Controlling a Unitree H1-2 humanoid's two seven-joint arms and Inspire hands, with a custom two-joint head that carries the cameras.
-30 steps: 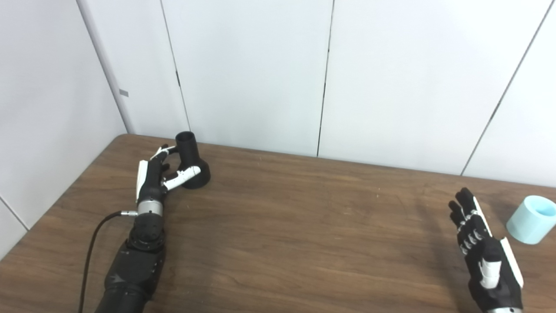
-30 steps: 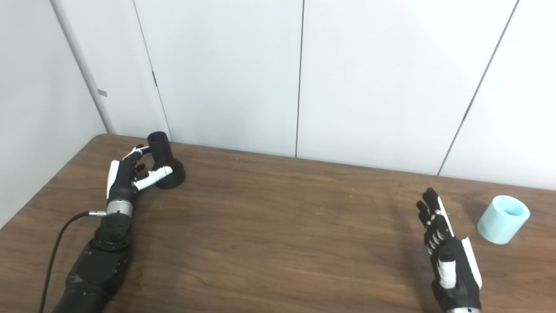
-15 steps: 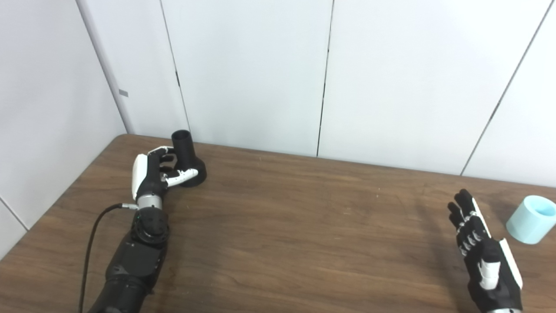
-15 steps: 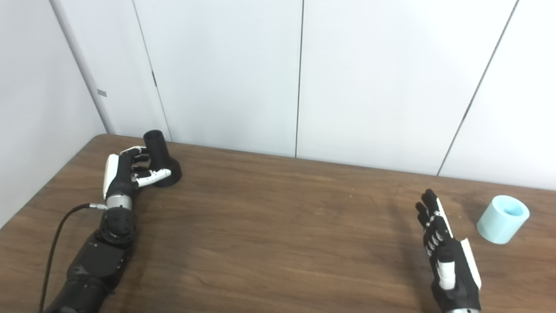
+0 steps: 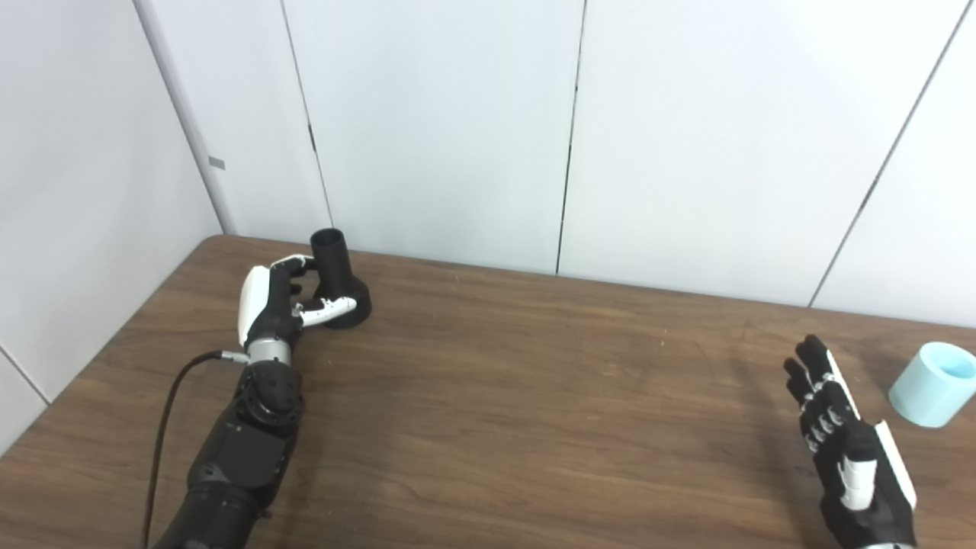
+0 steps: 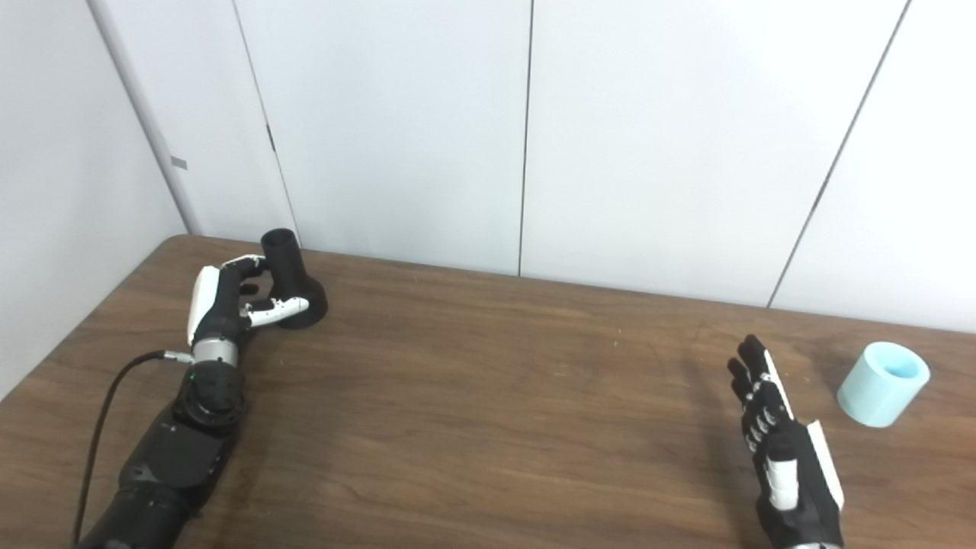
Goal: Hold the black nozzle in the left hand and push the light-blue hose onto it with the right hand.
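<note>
since the earlier frame the left hand [image 5: 276, 303] has curled closer around the black nozzle [image 5: 340, 284], which has shifted slightly right near the back left corner of the table [image 5: 503, 396]. the right hand [image 5: 846, 450] stays flat with fingers apart, near the light-blue hose [image 5: 935, 383] but not touching it.

No readable text, labels, brands or numbers anywhere. The small grey tag [image 5: 216, 162] on the wall panel is too small to tell if it carries any print.
</note>
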